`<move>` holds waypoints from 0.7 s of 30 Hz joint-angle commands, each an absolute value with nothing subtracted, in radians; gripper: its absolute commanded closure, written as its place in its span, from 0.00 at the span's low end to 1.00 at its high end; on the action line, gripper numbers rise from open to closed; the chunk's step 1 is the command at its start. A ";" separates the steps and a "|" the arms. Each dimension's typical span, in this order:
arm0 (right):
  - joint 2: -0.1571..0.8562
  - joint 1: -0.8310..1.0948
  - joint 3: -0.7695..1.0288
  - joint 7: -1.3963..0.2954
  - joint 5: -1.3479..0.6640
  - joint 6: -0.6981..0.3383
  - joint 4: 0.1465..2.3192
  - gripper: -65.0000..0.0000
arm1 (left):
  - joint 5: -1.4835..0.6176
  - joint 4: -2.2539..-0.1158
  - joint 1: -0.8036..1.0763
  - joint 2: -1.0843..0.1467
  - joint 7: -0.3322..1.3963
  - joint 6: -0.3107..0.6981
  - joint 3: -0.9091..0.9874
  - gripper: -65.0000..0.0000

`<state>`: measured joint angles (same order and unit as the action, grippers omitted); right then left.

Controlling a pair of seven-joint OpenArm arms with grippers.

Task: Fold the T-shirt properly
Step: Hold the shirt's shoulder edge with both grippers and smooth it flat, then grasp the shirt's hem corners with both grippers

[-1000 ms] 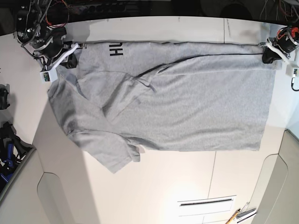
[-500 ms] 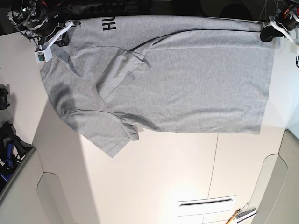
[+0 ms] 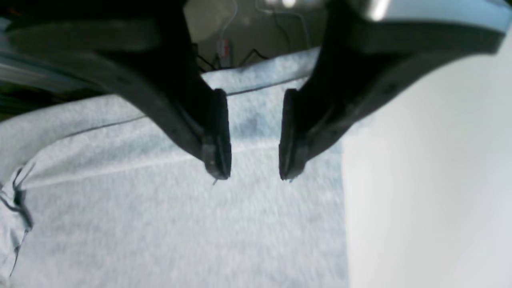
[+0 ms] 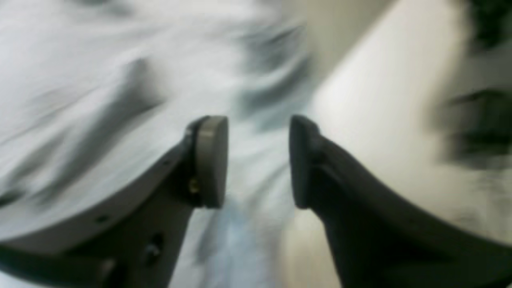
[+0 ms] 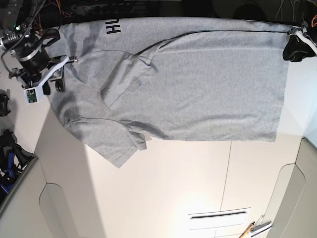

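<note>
My T-shirt [image 5: 198, 84] lies spread out on the white table [image 5: 173, 193], with its far edge at the back of the table. One sleeve is folded over the shirt's middle and the other sticks out toward the front.

My left gripper [image 3: 250, 176] is open, with nothing between its jaws. It hangs just over the shirt's corner by the hem. My right gripper [image 4: 258, 160] is open too and holds nothing. It hangs over the shirt's edge at the neck end.

I think I am between folds. Next I must pick new spots on the edge, go down, and pinch the cloth with both grippers.

The base view shows the whole shirt and some black letters [image 5: 113, 26]. The wrist views only show small bits of cloth, and the right one is very blurry.
</note>
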<state>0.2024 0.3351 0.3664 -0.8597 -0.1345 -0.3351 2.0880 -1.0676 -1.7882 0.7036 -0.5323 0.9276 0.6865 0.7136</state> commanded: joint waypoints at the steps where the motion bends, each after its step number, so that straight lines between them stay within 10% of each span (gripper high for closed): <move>1: 0.215 0.310 0.373 -0.830 -0.103 -0.316 2.088 0.58 | -1.081 -1.801 0.709 -0.549 0.917 0.698 0.723 0.63; 9: 0.345 0.068 0.376 -0.786 -0.109 -0.316 1.724 0.49 | -1.081 -1.801 0.709 -0.549 0.916 0.698 0.723 0.63; 21: 0.418 -0.378 0.358 -0.985 -0.715 -0.607 0.939 0.49 | -1.081 -1.801 0.709 -0.548 0.900 0.698 0.723 0.63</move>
